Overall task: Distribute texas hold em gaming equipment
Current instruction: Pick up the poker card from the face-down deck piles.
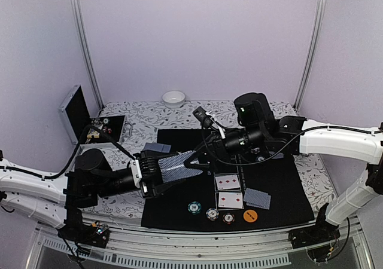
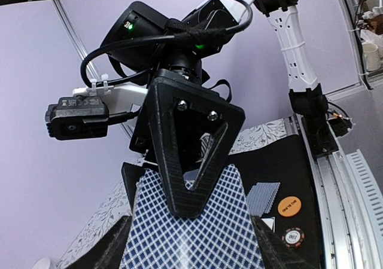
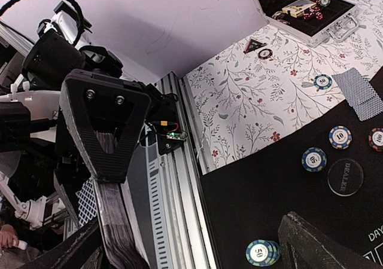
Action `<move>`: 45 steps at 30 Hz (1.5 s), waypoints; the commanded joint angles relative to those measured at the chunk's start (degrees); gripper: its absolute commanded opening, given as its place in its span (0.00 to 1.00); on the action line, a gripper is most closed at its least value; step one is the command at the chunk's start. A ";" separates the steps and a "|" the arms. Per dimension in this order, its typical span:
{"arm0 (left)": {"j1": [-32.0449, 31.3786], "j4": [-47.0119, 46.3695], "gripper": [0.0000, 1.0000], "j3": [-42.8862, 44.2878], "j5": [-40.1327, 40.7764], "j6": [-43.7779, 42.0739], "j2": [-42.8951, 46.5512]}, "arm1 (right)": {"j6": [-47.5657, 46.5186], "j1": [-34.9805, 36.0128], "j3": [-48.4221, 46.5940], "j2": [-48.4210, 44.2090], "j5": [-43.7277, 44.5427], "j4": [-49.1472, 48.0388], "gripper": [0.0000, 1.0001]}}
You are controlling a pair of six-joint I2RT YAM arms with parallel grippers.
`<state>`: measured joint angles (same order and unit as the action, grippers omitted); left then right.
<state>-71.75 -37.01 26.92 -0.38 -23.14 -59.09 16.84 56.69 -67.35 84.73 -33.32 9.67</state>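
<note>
Hanging above the left half of the black mat (image 1: 281,179), a small stack of grey-blue-backed cards (image 1: 179,168) sits in the left gripper (image 1: 170,172), whose jaws are partly closed and clamp it from both sides, with the patterned backs facing up. The right gripper (image 1: 192,160) reaches in from over the mat's middle and meets the stack's free end. Its jaws are spread as wide as they go and hold nothing. In the left wrist view one triangular finger (image 2: 190,161) lies across the card backs, its tip over the middle of the stack, but I cannot tell whether it presses on them or hovers just clear. On the mat's near right part two face-up cards (image 1: 228,190) with red diamonds lie one behind the other, and two overlapping face-down cards lie just to their right. Along the mat's near edge runs a row: a green chip (image 1: 194,207), a white chip (image 1: 212,213), a red chip (image 1: 228,218) and an orange disc (image 1: 250,216). Two more overlapping face-down cards rest at the mat's far left corner. Beyond the mat's far edge stands a white bowl (image 1: 173,98), and off its far left corner an open case (image 1: 90,122).
</note>
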 commanded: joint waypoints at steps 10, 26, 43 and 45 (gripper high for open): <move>-1.47 -3.51 0.61 -0.97 2.23 -0.68 2.41 | -4.74 -0.17 -1.46 -1.71 -0.61 7.58 0.91; -1.55 -1.35 0.61 -2.17 7.19 0.13 3.29 | -6.47 -1.69 -3.57 -3.86 -6.08 9.04 0.06; -1.62 0.94 0.61 -5.09 11.53 2.87 7.46 | -12.41 -14.31 0.40 -15.87 2.73 11.69 0.02; -1.62 0.71 0.61 -5.88 12.32 3.32 8.04 | -15.23 -15.91 2.77 -15.23 16.05 10.72 0.02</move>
<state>-72.27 -35.75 22.50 9.80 -21.39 -52.64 6.55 43.77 -68.62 70.13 -35.24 20.75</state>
